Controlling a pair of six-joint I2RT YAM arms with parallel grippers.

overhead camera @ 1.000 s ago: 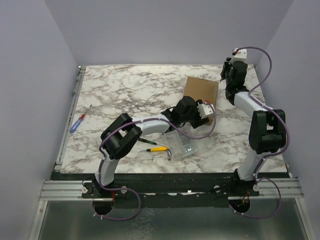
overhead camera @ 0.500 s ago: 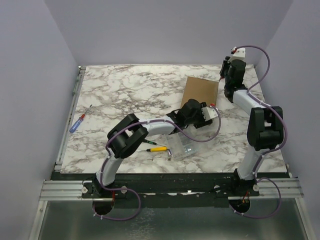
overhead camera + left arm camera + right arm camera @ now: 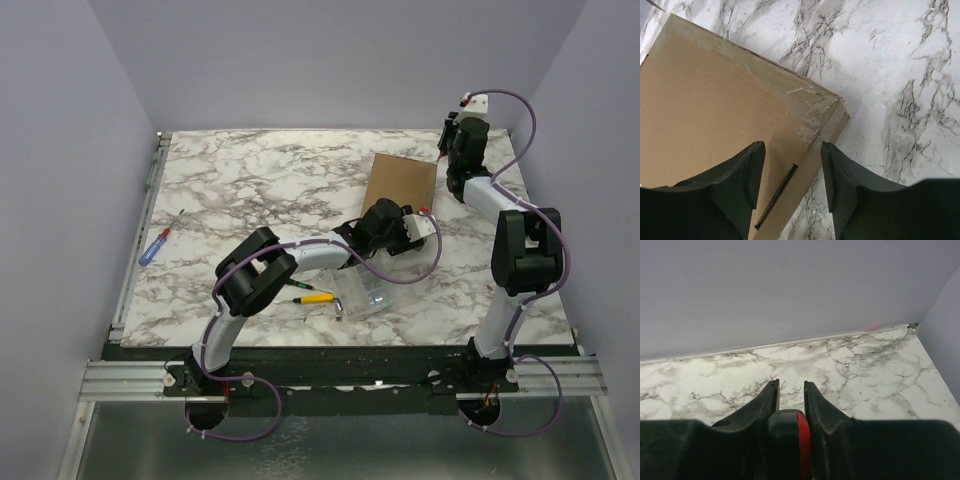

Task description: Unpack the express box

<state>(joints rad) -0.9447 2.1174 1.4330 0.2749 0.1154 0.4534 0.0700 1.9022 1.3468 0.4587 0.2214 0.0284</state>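
At the lower centre of the left wrist view, the left pincer (image 3: pixel 792 147), spread wide over a taped corner of the express box (image 3: pixel 715 100), could merely shove it across the counter (image 3: pixel 900 75).

Left arm (image 3: pixel 315 255) and right arm (image 3: pixel 488 197) are each showing white tubular links between bulky black joint housings. Lilac cables (image 3: pixel 240 439) are looping loosely off both, running from bases to wrists. A white camera block (image 3: pixel 480 103) with small red marks is capping the right wrist. Left gripper (image 3: pixel 792 147) and right gripper (image 3: pixel 791 385) are presenting matte black, tapering fingers (image 3: pixel 737 185).
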